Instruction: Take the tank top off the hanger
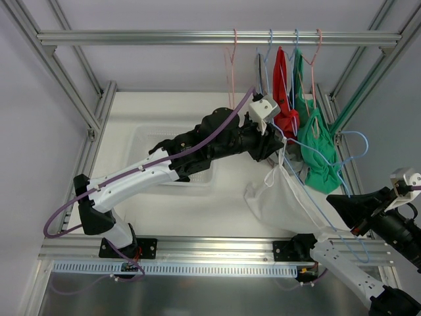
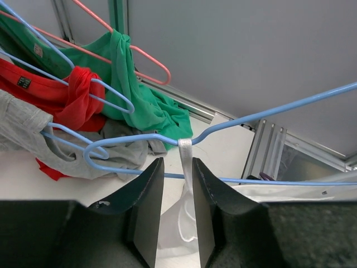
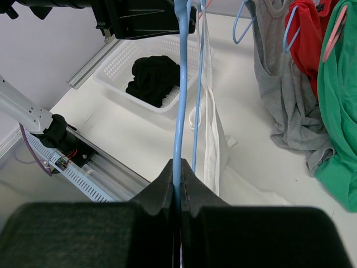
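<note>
White tank top (image 1: 266,201) hangs over the desk (image 1: 164,210) from the blue hanger (image 3: 178,84), whose near end the right claw (image 3: 177,170) clamps tight, while farther along that hanger the left claw (image 2: 177,166) stands with jaws slightly parted astride the strap (image 2: 186,153) looped over the wire, the strap running straight down between them.

White table (image 1: 197,220) bears a basket (image 1: 141,141) (black cloth (image 3: 153,78) inside); tank top (image 1: 276,197) hangs over it.
</note>
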Tool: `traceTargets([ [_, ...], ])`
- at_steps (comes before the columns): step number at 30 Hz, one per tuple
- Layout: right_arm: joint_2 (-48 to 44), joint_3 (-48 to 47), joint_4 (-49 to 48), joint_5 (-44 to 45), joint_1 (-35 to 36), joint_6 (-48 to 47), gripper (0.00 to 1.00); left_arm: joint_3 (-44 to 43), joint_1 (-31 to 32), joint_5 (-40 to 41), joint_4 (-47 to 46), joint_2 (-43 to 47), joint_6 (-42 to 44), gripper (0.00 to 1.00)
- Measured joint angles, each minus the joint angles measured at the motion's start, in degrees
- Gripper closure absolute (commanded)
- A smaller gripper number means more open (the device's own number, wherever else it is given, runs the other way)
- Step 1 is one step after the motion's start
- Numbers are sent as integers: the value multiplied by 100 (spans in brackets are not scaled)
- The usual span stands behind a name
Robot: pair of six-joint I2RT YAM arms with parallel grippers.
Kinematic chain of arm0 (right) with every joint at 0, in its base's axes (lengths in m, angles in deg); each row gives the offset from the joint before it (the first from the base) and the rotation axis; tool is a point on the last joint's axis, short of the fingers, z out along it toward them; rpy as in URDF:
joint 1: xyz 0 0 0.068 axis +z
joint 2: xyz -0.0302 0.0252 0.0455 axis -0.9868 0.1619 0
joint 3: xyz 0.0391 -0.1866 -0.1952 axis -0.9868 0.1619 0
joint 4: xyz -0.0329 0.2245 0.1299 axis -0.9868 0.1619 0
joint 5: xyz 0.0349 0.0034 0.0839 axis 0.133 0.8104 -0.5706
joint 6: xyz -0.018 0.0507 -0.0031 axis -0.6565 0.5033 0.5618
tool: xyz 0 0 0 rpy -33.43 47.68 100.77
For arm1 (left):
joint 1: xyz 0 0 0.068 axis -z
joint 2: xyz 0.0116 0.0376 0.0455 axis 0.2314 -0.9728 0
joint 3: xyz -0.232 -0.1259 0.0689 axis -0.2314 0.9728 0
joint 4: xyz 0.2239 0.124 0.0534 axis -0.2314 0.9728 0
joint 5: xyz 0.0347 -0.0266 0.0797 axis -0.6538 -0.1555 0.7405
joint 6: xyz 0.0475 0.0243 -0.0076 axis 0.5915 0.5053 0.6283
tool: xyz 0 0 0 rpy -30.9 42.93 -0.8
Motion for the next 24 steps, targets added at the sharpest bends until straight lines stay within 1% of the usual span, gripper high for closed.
traceTargets([
  [3,9,-2,0,-2,0,0,100,7,-2,2,-39,0,2,74],
  [4,15,-7,-2,-7,0,0,100,11,0,2,-44,2,0,71],
  [6,33,-7,-4,-39,0,11,100,24,0,4,-61,2,11,63],
  [8,44,-7,-7,-81,0,17,100,48,-2,7,-76,2,4,62],
  [9,52,-7,-7,-107,0,20,100,55,-2,7,-79,0,7,64],
  [10,55,-7,-9,-129,0,22,100,59,-2,4,-81,2,7,71],
  [13,72,-7,-15,-155,0,37,100,70,0,4,-85,2,4,82],
  [14,76,-7,-20,-155,2,37,100,74,-2,7,-85,0,4,92],
  [17,76,-7,-22,-149,2,37,100,136,0,9,-151,4,15,93],
  [20,76,-7,-20,-144,2,37,100,280,-2,28,-190,17,17,89],
  [22,76,-7,-20,-140,2,35,100,376,-2,59,-186,28,15,100],
  [24,76,-7,-22,-140,2,37,100,428,0,101,-188,31,26,100],
])
